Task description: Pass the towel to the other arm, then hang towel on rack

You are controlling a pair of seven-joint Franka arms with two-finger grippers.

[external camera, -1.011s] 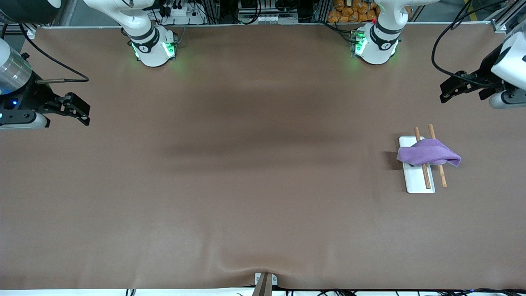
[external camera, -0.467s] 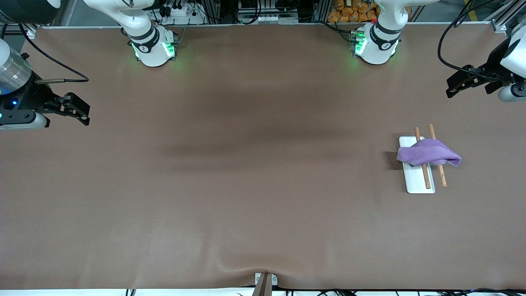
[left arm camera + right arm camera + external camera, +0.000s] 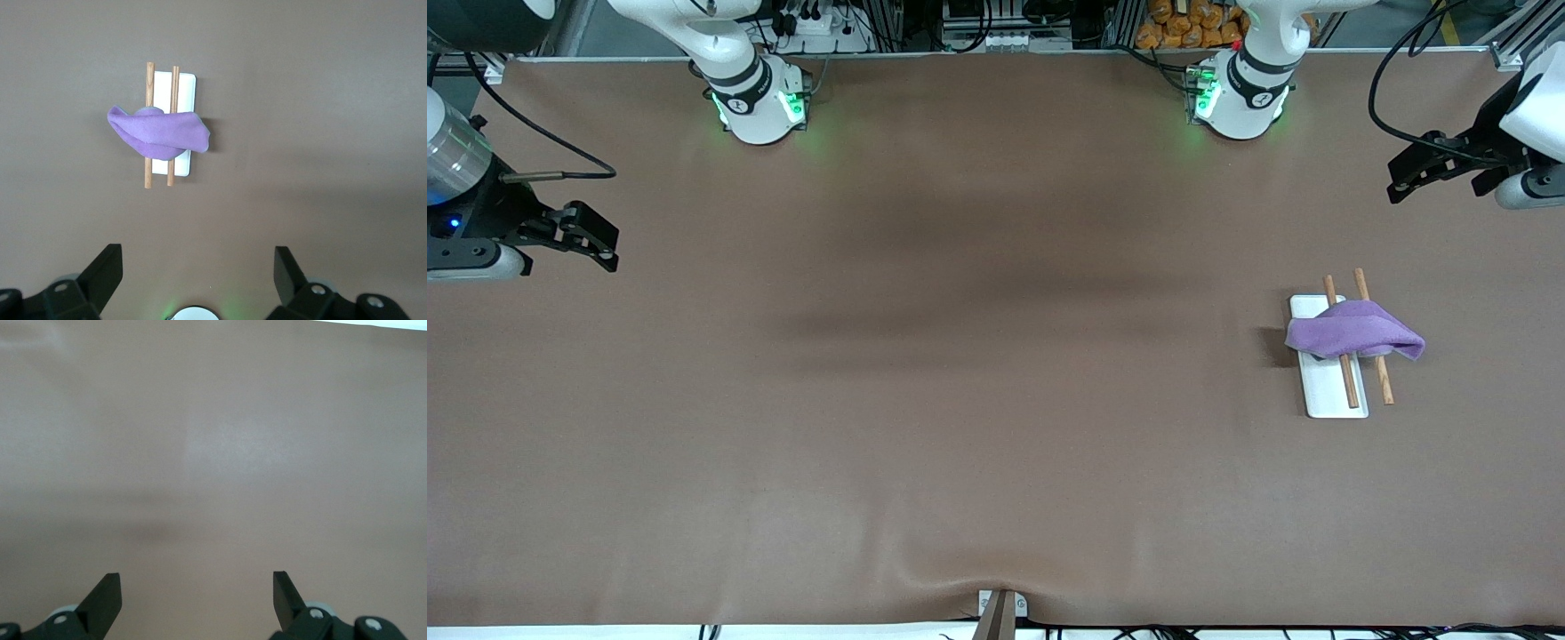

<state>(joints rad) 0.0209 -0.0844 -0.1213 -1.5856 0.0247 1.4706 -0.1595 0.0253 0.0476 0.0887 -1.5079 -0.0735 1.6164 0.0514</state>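
Checking the hang is what I am doing at this point, since the towel (image 3: pixel 1354 329) is lying draped across both wooden rods of the rack (image 3: pixel 1334 391), toward the left arm's end of the table and well away from both bases. I am reading the task as essentially finished, so doing this step well means leaving the cloth alone and keeping both arms clear. I am holding the left gripper (image 3: pixel 1398 185) up over bare table at the left arm's end, its fingers spread wide and carrying nothing; in the left wrist view the towel (image 3: pixel 159 133) and the rack (image 3: pixel 183 120) are sitting apart from those fingers. I am keeping the right gripper (image 3: pixel 609 247) waiting over the right arm's end of the table, also spread wide and empty, with only brown cloth under it (image 3: pixel 197 600). One end of the towel is overhanging the outer rod, and I cannot tell for sure whether it is balanced, so I am avoiding any move that sweeps low near the rack.
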